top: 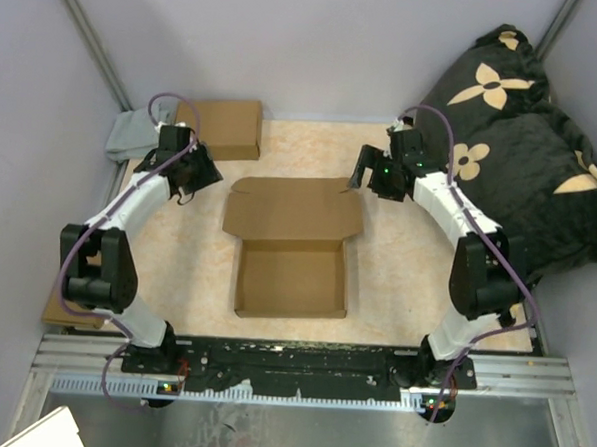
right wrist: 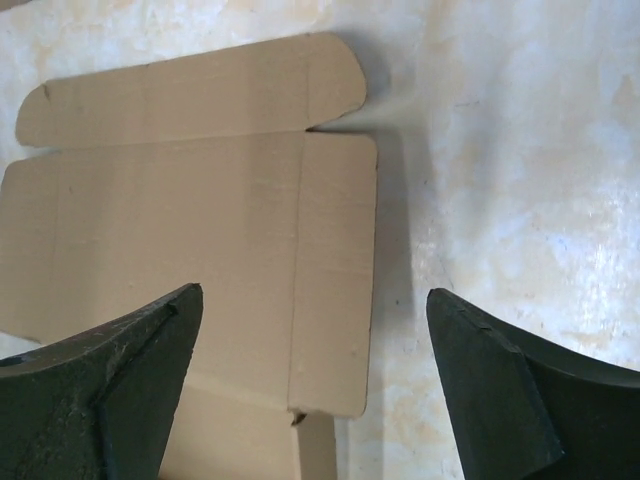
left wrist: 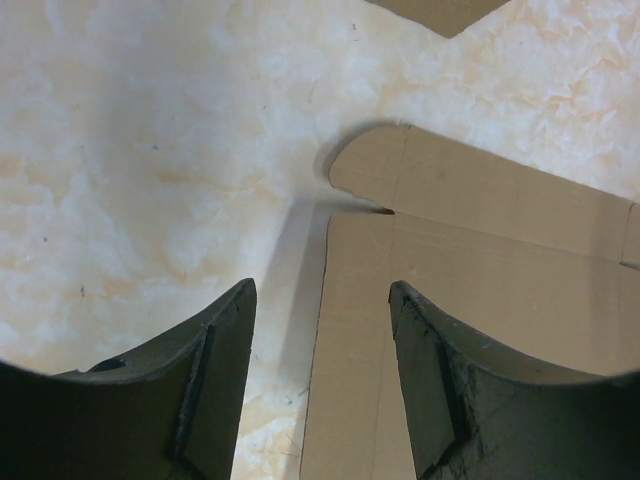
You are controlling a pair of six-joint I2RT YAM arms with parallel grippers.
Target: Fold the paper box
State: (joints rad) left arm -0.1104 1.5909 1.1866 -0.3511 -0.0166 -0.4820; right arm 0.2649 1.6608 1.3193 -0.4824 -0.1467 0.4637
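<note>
The paper box (top: 292, 253) lies mid-table, brown cardboard. Its near half stands as a shallow open tray, and its lid (top: 294, 208) lies open and flat behind it. My left gripper (top: 199, 181) is open and empty, hovering just left of the lid's left edge. In the left wrist view the lid's edge and corner flap (left wrist: 470, 250) lie between and beyond its open gripper (left wrist: 322, 290). My right gripper (top: 364, 172) is open and empty, above the lid's right far corner. In the right wrist view the lid's side flap (right wrist: 335, 270) lies below the open gripper (right wrist: 315, 293).
A closed brown cardboard box (top: 223, 127) sits at the back left beside a grey cloth (top: 131, 135). A black flower-patterned cushion (top: 524, 125) fills the right side. A flat cardboard piece (top: 65, 314) lies at the left edge. Grey walls enclose the table.
</note>
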